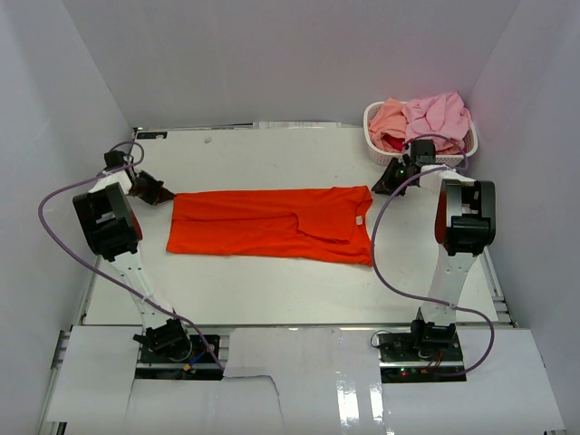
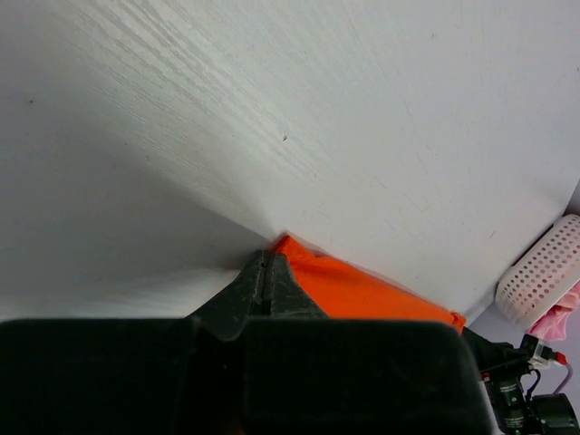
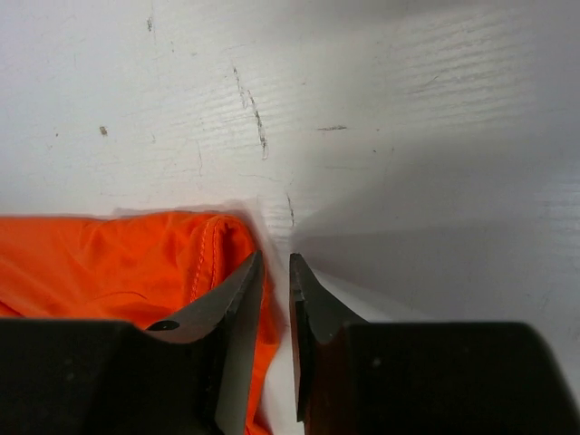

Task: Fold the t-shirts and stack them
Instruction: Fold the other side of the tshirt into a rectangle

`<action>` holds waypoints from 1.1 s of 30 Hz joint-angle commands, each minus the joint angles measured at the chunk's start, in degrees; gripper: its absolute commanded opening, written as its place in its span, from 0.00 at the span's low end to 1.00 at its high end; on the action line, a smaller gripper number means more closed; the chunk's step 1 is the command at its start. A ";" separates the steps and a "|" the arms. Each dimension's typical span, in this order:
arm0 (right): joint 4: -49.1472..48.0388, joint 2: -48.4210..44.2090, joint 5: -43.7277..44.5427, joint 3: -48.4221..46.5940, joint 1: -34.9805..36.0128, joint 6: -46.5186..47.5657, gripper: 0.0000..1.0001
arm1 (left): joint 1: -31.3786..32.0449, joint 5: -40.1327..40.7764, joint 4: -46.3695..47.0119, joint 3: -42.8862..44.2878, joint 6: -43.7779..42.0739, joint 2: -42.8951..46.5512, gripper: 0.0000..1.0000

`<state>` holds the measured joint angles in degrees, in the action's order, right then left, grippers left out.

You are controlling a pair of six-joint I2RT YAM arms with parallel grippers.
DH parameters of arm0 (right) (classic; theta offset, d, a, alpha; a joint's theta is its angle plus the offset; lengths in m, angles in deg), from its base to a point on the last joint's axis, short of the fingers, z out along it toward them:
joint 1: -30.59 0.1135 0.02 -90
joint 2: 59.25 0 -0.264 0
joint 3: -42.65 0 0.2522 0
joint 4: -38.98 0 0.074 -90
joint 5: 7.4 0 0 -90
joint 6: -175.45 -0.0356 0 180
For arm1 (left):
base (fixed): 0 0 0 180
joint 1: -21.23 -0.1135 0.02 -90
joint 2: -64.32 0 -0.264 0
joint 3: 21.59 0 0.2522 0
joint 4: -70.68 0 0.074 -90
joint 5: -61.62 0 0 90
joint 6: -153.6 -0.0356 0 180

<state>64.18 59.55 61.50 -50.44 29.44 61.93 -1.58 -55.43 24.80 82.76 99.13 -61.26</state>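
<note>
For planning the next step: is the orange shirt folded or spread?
Partly folded: the orange t-shirt lies flat as a long narrow strip, with one layer lapped over another near its right end.

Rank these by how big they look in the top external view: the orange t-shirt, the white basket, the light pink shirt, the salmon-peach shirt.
1. orange t-shirt, partly folded into a strip
2. white basket
3. light pink shirt
4. salmon-peach shirt
The last two are bunched in the basket and partly hidden, so their order is unsure.

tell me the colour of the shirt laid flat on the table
The t-shirt is plain bright orange-red, clearest in the top external view.
</note>
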 commanded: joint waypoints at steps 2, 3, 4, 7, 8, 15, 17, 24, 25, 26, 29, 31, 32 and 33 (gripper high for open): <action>1.74 0.47 0.62 -3.46 0.71 1.99 0.26 | 0.57 3.31 0.65 1.70 -1.43 1.21 0.00; 1.83 0.55 0.54 -3.81 0.71 2.08 0.30 | 0.66 3.14 0.65 2.31 -1.69 1.39 0.00; 2.09 0.64 0.45 -4.60 0.71 2.34 0.33 | 0.75 3.14 0.65 2.75 -2.30 1.39 0.00; 3.15 0.82 0.97 -5.57 0.88 2.96 0.48 | 1.18 2.53 0.57 3.98 -2.48 1.30 0.17; 3.32 0.73 1.15 -5.83 0.88 3.22 0.51 | 1.27 2.44 0.57 4.16 -2.48 1.21 0.22; 4.03 -0.85 2.29 -6.54 0.97 4.90 0.56 | 2.06 2.44 0.65 6.97 -2.66 0.33 0.47; 4.55 -1.12 2.12 -6.72 1.06 5.25 0.57 | 2.24 2.35 0.92 8.02 -2.66 0.16 0.54; 5.87 -4.45 1.77 -5.49 2.81 6.74 0.58 | 2.42 3.58 1.27 10.05 -2.66 0.51 0.60; 6.13 -5.24 1.68 -4.53 3.08 7.09 0.58 | 2.33 4.71 1.27 9.79 -2.57 1.29 0.60; 6.66 -5.94 1.77 -3.91 3.26 7.79 0.58 | 2.33 5.25 1.44 8.65 -2.57 3.39 0.60; 6.75 -10.34 2.56 0.22 3.78 8.58 0.58 | 2.33 8.57 1.36 6.10 -2.92 7.88 0.61; 6.84 -14.02 2.30 3.72 3.96 8.85 0.58 | 2.33 9.03 0.05 2.68 -3.45 12.62 0.61; 6.84 -15.26 2.03 4.96 4.13 8.94 0.58 | 2.33 9.55 -0.92 1.53 -3.36 14.12 0.61; 6.75 -17.79 2.12 6.28 4.31 8.94 0.58 | 2.33 10.08 -1.80 -0.83 -3.45 16.74 0.60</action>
<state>70.35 47.33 63.60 -46.83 33.57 69.40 0.56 -48.11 24.69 84.86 96.64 -54.92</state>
